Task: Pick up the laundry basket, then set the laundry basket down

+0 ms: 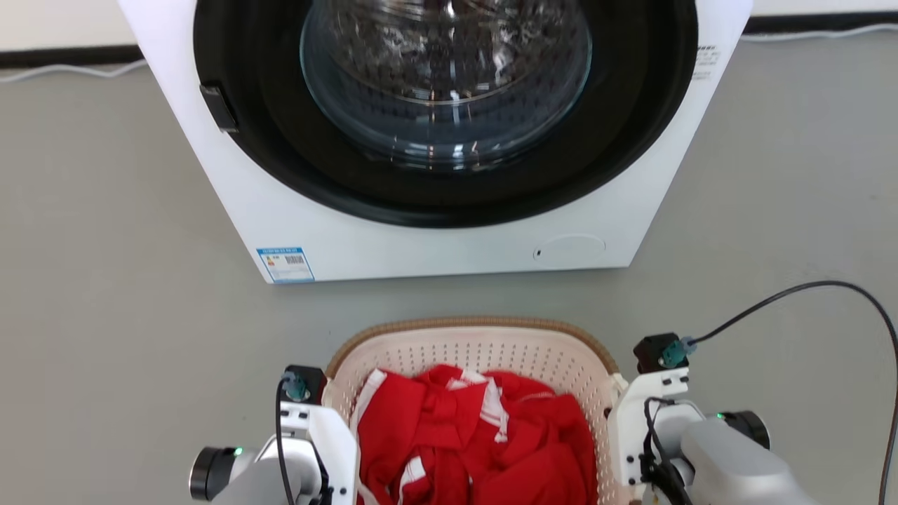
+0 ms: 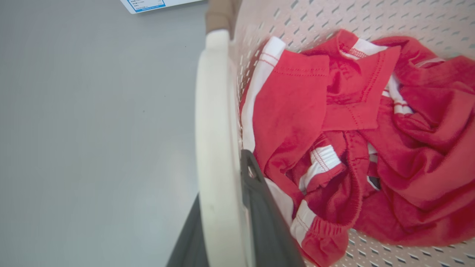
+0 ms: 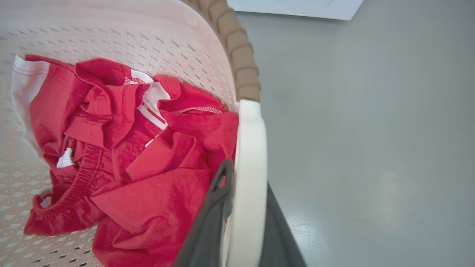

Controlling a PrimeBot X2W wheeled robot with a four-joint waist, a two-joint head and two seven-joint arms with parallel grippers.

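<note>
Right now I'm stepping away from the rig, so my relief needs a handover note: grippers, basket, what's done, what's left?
Left gripper: shut on the left handle of the laundry basket.
Right gripper: shut on the right handle.
Basket: in front of the washing machine, red clothes inside.
Done: both handles gripped; I cannot tell whether the basket is off the floor.
Left: lift if needed, then set it down.

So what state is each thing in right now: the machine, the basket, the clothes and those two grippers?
washing machine: door closed.
laundry basket: upright, gripped at both sides; lifted or not, cannot tell.
red clothes: crumpled inside the basket.
left gripper: closed on the left handle.
right gripper: closed on the right handle.
</note>
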